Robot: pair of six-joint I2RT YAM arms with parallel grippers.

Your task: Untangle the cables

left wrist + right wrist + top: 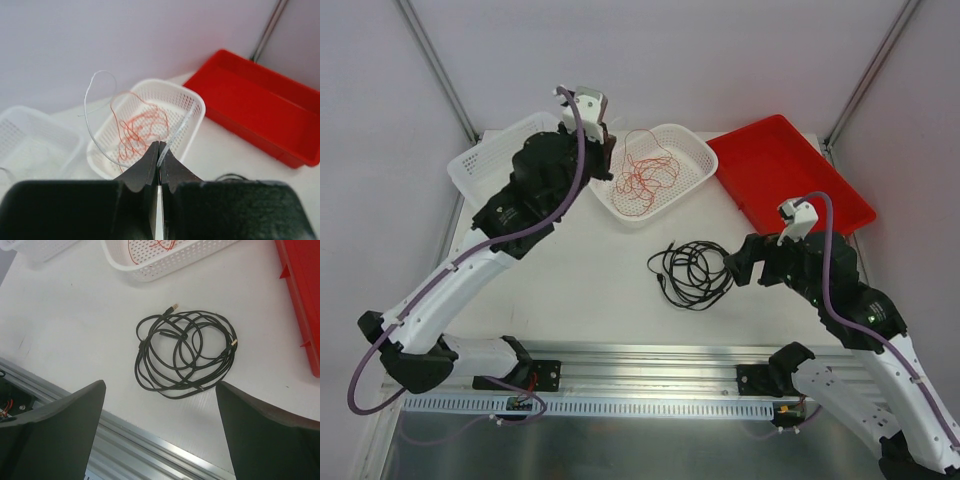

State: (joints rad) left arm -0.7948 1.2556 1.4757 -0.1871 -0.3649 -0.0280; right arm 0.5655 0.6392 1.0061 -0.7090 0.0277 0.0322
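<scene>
A tangle of thin red-orange cables (645, 180) (137, 129) lies in the white mesh basket (695, 150) (192, 107). My left gripper (602, 138) (160, 146) hovers at that basket's left rim, shut on a thin pale wire (90, 107) that loops up and over the basket. A loose coil of black cables (692, 272) (185, 352) rests on the table. My right gripper (736, 264) (160, 385) stands wide open just right of and above the coil, with nothing between its fingers (82, 407).
A second white basket (485, 160) (30, 142) sits at the back left. A red tray (790, 170) (265, 102) (300, 300) lies at the back right. The aluminium rail (650, 375) (150, 450) runs along the near table edge.
</scene>
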